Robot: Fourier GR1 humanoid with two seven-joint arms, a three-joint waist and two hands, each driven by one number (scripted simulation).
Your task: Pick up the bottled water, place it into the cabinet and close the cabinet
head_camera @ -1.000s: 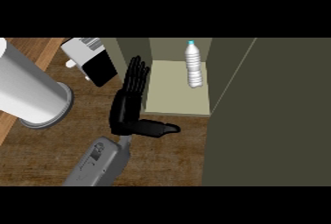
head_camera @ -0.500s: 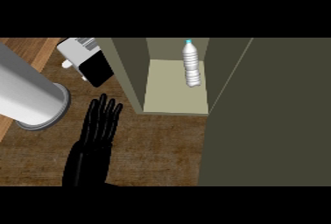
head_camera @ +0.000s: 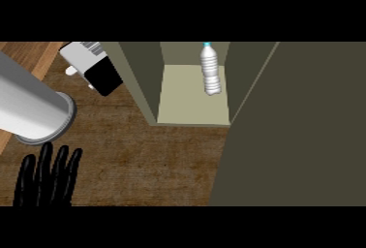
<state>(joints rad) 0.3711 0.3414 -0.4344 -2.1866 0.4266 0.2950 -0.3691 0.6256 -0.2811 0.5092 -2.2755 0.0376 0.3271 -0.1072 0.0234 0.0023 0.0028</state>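
A clear water bottle [head_camera: 210, 72] with a blue cap stands upright inside the open cabinet [head_camera: 191, 104], toward the back of its pale shelf. The cabinet's dark olive door [head_camera: 297, 126] hangs open at the right, taking up most of that side of the view. My left hand [head_camera: 44, 179] shows at the lower left edge over the wooden counter, fingers straight and pointing up, holding nothing and well away from the cabinet. The right hand does not show.
A large grey cylinder [head_camera: 28, 109] lies at the left on the counter. A white and black appliance [head_camera: 97, 68] sits beside the cabinet's left wall. Bare brown counter [head_camera: 143, 160] lies in front of the cabinet.
My left hand has drawn back down and to the left, from beside the cabinet's opening to the lower left edge. The bottle stays on the shelf.
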